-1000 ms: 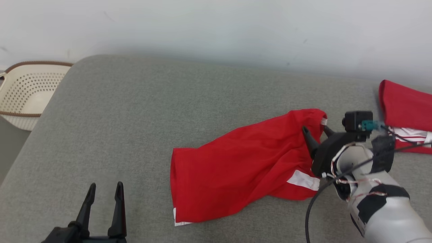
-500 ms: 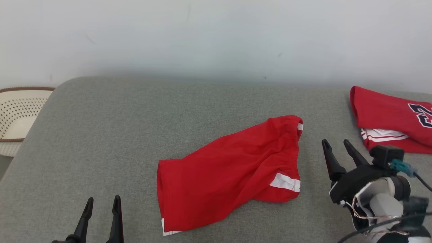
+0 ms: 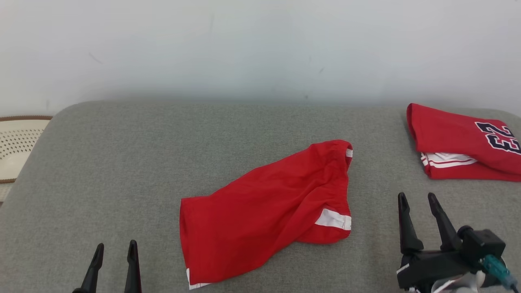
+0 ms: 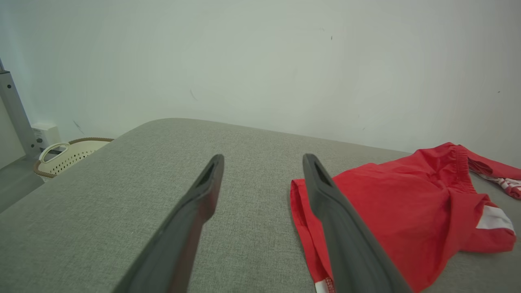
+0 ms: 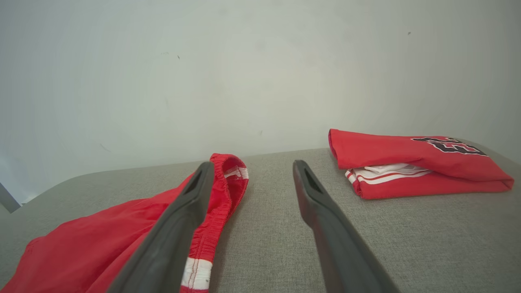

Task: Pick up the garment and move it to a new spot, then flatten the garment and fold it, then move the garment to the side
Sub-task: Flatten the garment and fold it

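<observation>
Red shorts (image 3: pixel 264 211) are lying crumpled near the middle of the grey pad (image 3: pixel 163 154). They're running diagonally, with the waistband pointing toward the pad's far right and the leg hem toward its near edge. Not flattened or folded yet: the fabric is bunching, and a white side stripe (image 3: pixel 333 219) is showing on the fold nearest the pad's right end.

A folded red jersey (image 3: pixel 460 142) with dark numerals is sitting at the pad's far right end, well apart from the shorts. White striped layers are showing at its open edge. A perforated cream basket (image 3: pixel 16 146) with a brown rim is sitting off the pad, beyond its left end. A pale wall (image 3: pixel 260 49) is running behind the pad's far edge.

I'm holding my right claw (image 3: pixel 417 196) over the pad's near right part, fingers spread wide and gripping nothing. The shorts are lying to its left, near but not touching, and the jersey is lying beyond it.

I'm holding my left claw (image 3: pixel 116 245) over the pad's near left part, also spread wide and empty. The shorts are lying to its right, hem end closest, apart from the fingers.

Only bare pad is lying between each claw and the shorts.
</observation>
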Controlling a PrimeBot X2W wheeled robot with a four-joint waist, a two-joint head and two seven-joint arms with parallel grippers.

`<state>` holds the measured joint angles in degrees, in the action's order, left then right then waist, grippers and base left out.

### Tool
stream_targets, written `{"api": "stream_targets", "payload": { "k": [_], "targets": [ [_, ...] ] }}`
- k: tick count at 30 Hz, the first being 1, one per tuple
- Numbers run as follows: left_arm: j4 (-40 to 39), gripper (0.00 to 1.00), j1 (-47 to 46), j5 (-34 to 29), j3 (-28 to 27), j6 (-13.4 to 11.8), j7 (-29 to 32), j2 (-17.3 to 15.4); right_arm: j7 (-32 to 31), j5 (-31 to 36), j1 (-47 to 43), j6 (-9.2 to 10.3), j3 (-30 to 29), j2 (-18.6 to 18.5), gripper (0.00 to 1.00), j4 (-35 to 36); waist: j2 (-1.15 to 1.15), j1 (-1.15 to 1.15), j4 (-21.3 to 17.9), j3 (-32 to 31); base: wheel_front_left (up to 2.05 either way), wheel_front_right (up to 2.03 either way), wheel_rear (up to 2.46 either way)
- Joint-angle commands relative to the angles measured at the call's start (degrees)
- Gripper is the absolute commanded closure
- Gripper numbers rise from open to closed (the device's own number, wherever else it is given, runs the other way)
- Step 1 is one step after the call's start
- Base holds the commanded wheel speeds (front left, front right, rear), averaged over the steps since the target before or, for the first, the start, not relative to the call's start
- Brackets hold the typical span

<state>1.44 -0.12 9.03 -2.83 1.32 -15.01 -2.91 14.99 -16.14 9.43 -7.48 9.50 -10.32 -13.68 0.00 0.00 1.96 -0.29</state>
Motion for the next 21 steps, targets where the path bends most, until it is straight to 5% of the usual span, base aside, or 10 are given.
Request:
{"api": "stream_targets", "payload": {
  "k": [1,9,21],
  "targets": [
    [-0.2,0.00,0.6,-0.2,-0.3,-0.3,-0.2,0.0,0.2,1.2,-1.2,-0.03,-0.6,0.7,0.00,1.4,0.00,0.00,-0.4,-0.1,0.00,0.00,0.00],
    [0.2,0.00,1.5,-2.8,-1.1,-1.0,-0.2,-0.1,0.2,5.6,-7.8,-0.03,-2.0,5.0,0.00,6.8,0.00,0.00,-1.8,-0.6,0.00,0.00,0.00],
    [1.5,0.00,2.2,-5.6,-2.4,-3.4,-0.2,-0.6,0.2,7.8,-9.5,-0.03,-1.5,6.3,0.00,7.0,0.00,0.00,-2.3,-1.4,0.00,0.00,0.00]
  ]
}}
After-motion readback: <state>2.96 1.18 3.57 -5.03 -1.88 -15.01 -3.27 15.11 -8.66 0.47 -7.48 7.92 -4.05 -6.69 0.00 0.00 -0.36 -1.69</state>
